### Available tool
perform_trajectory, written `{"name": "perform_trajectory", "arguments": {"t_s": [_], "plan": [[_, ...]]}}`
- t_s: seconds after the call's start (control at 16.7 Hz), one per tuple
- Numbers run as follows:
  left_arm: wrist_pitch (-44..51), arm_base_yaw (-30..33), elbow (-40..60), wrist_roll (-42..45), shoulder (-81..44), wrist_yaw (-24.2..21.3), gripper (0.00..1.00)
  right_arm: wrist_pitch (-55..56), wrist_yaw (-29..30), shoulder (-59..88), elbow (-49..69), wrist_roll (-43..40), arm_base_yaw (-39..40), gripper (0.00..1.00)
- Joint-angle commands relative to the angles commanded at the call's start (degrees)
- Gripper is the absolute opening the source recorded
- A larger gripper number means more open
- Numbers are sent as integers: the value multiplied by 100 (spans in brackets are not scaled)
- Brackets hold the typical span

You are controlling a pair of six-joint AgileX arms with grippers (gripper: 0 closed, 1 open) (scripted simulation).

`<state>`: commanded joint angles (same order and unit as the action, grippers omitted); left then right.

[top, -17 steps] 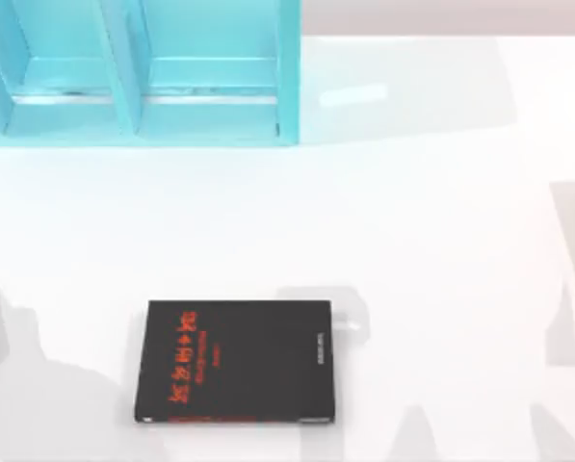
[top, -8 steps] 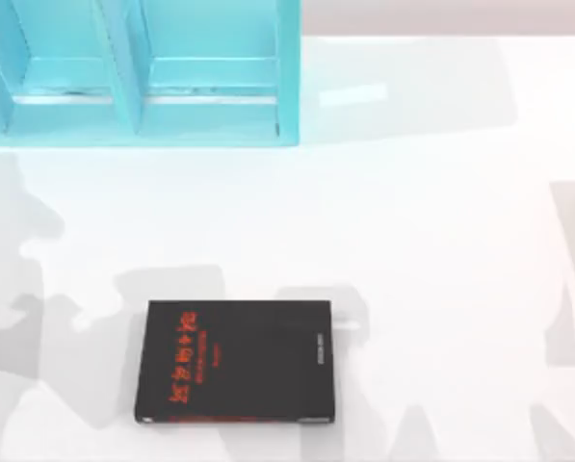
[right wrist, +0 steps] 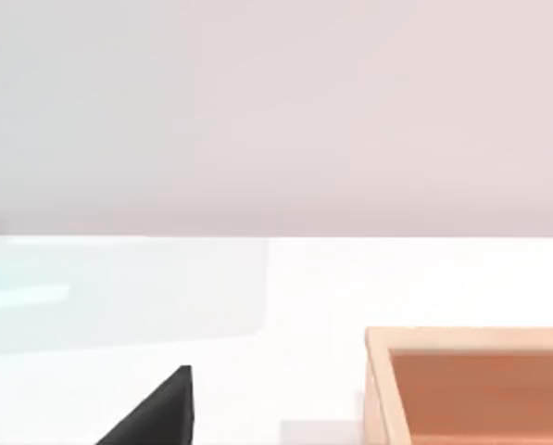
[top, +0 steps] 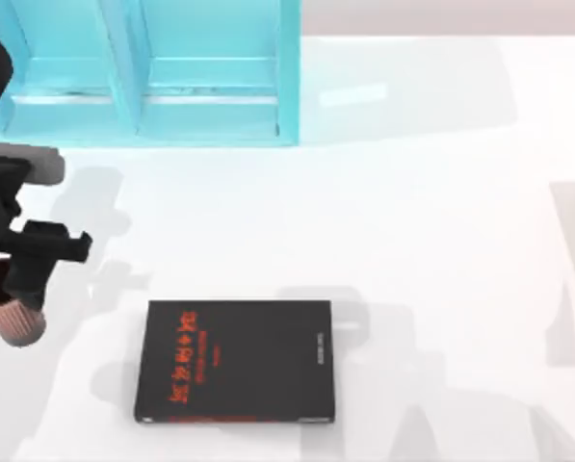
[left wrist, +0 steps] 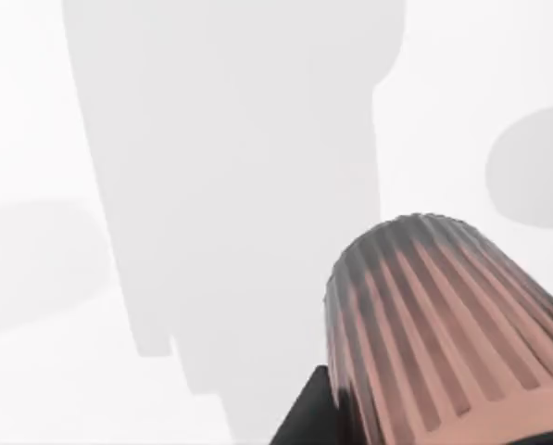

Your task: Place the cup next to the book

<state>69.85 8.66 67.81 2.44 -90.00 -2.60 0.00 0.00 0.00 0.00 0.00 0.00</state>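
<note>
Left gripper at the desk's far left edge, clamped on the cup, reddish-brown and ribbed. Cup hangs below the black gripper body, tilted; its shadow falls on the desk to the right. In the left wrist view the cup sits close up, ribbed side facing the camera and base end pointing away, a black finger edge beside it, white desk and grey shadows behind. Book lies flat at front centre-left, black cover with red characters near its left side and small grey print near its right. Cup is left of the book, apart from it, not touching. Teal shelf with open compartments stands at the back left, well apart from the book. Right wrist view shows the white desk, a dark wedge at the lower edge, a light wooden box with an orange-brown inside, and a pale wall behind. Right gripper's state: cannot tell.
</note>
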Motion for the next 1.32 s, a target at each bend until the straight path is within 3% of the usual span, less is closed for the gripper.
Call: {"name": "perform_trajectory", "arguments": {"t_s": [0.18, 0.36, 0.84, 1.32], "plan": [[-36, 520, -142, -1158, 300, 23, 0, 0, 0, 0, 0, 0, 0, 100], [-67, 826, -219, -1778, 488, 55, 0, 0, 0, 0, 0, 0, 0, 100], [-166, 847, -309, -1873, 477, 62, 0, 0, 0, 0, 0, 0, 0, 100], [-1595, 890, -1403, -1889, 179, 63, 0, 0, 0, 0, 0, 0, 0, 100]]}}
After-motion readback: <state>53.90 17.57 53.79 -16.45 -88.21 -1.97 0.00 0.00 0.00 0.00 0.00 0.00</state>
